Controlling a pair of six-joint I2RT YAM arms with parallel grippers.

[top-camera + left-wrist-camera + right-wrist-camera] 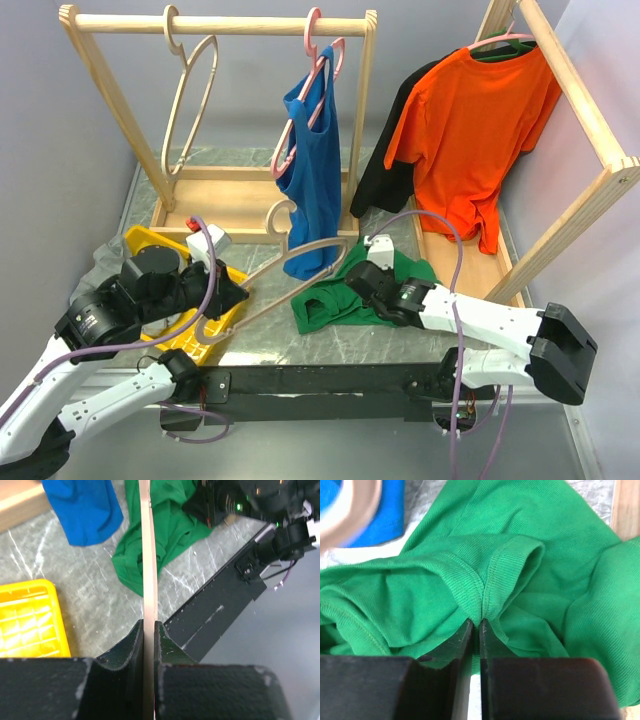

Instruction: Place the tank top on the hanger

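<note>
The green tank top [335, 305] lies crumpled on the marble table [400, 335] in front of the right arm. It also shows in the left wrist view [170, 525] and fills the right wrist view [470, 565]. My right gripper [362, 280] [476, 623] is shut on a ribbed hem fold of the tank top. My left gripper [238, 292] [149, 625] is shut on the thin beige hanger [315, 243] [148, 555]. It holds the hanger tilted above the table, the far end over the tank top's left edge. The hanger is a blur at the upper left of the right wrist view [350, 510].
A yellow tray [150, 243] [30, 620] and a grey garment [105, 260] lie under the left arm. Behind, a wooden rack [250, 25] carries a spare beige hanger [190, 100] and a blue tank top [315, 170] on a pink hanger. At right, another rack [590, 110] holds an orange shirt [480, 130] and a black garment [385, 160].
</note>
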